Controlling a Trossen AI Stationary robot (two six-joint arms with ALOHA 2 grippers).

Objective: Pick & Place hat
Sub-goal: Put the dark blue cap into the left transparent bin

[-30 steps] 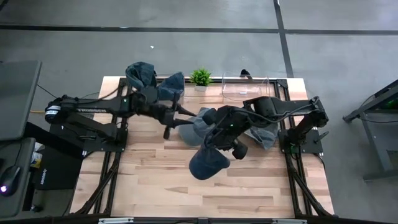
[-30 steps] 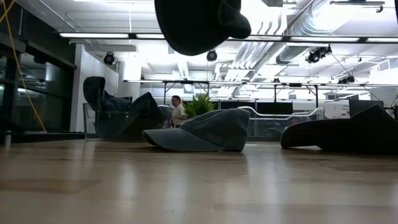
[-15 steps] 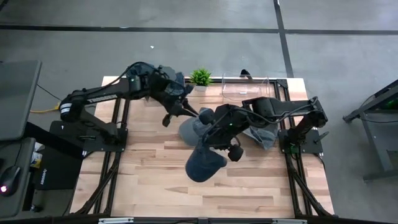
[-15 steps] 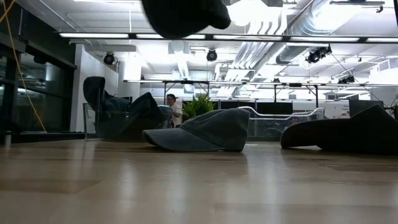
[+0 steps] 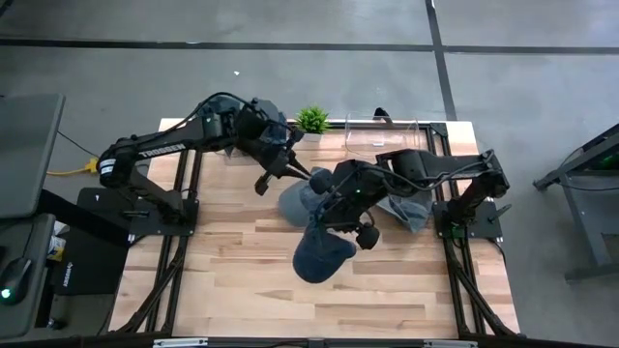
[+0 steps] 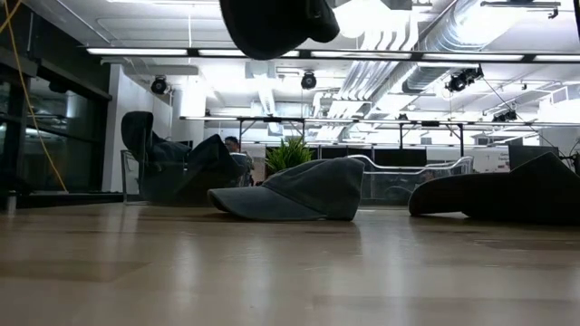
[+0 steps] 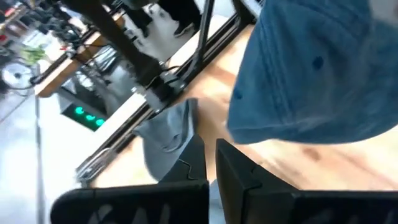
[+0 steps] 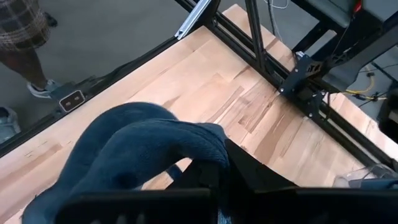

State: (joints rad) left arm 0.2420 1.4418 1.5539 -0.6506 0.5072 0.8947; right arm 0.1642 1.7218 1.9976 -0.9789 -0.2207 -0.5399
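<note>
**Right gripper carries a hat aloft; left gripper closed and empty**

The right gripper [image 5: 324, 224] is clamped on the edge of a dark blue hat [image 5: 322, 257], which hangs in the air over the middle of the table [image 5: 242, 290]. In the low view the same hat [image 6: 272, 23] shows at the upper edge, well clear of the wood. Over the last second it has shifted only slightly, so the carry is under way with no descent begun.

The left gripper [image 5: 308, 175] has changed more. A second ago it was already high over the table near the grey-blue hat [image 5: 298, 198]; it has since shifted only slightly, and its fingers [image 7: 239, 177] have come together on nothing. That hat lies flat on the table, untouched, just beside the carried one as seen from above.

Further hats [image 5: 411, 208] rest at the rear left [image 5: 221, 114] and under the right arm, near a small plant [image 5: 311, 120] and a clear tray [image 5: 379, 135].

Judgement: the pick is complete and placement remains. The left gripper remains over the working area, close to the carried hat.
</note>
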